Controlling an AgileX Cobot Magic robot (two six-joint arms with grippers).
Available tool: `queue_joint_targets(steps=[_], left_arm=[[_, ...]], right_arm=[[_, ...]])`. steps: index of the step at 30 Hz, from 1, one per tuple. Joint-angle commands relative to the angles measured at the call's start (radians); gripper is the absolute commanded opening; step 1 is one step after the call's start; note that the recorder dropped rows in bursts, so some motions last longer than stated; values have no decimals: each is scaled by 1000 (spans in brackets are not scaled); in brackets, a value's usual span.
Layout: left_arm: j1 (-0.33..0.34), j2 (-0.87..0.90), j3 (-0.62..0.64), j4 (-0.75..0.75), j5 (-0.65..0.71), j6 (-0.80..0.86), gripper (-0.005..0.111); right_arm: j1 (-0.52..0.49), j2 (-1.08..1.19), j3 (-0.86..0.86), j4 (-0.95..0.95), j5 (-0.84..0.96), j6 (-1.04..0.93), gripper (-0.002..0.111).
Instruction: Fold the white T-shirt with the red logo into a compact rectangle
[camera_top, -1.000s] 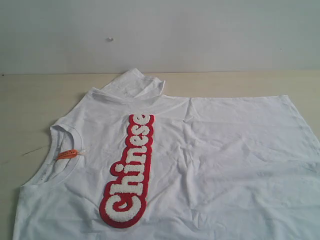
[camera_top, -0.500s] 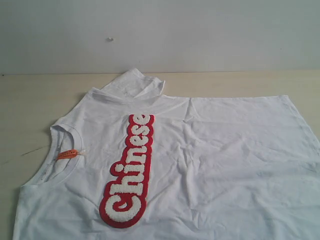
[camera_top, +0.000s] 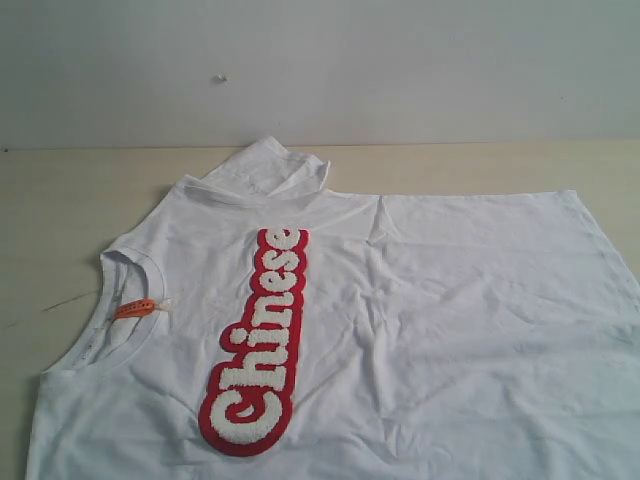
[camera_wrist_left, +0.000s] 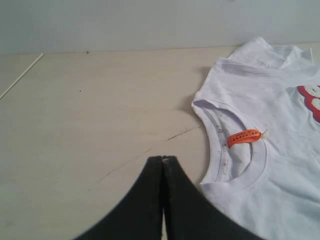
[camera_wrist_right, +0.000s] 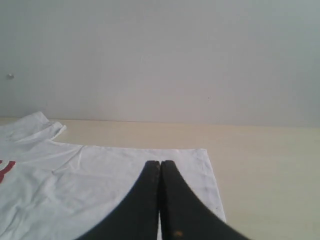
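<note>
Pale wooden surface (camera_top: 60, 200) is seen before a plain grey wall (camera_top: 400, 70). On it the white T-shirt (camera_top: 430, 330) is spread flat and lightly creased, with the red logo (camera_top: 258, 345) facing up and an orange tag (camera_top: 134, 308) at the collar. The left claw (camera_wrist_left: 163, 159) is pressed together over bare surface beside the collar. The right claw (camera_wrist_right: 160, 163) is likewise closed, empty, near the shirt's edge.

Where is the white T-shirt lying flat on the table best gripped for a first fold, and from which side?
Probably at the crumpled far sleeve of the white cotton T-shirt: its folds rise off the pale wooden table, giving a ridge to pinch. Come from above, since the rest lies flat.
</note>
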Motion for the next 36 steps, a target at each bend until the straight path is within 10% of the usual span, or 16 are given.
queue_joint_targets(steps=[1,14,22,29,36], left_arm=[[0,-5,3,0,-10,-3,0],[0,-5,3,-7,-34,-3,0],[0,-5,3,-97,-452,-25,0],[0,-5,3,-93,-708,-601,0],[0,-5,3,-93,-911,-661,0]], right_arm=[[1,-6,5,0,-49,0,0],[1,-6,5,0,-283,57,0],[1,-6,5,0,-398,373,0],[1,-6,5,0,-622,433,0],[1,-6,5,129,-749,546,0]])
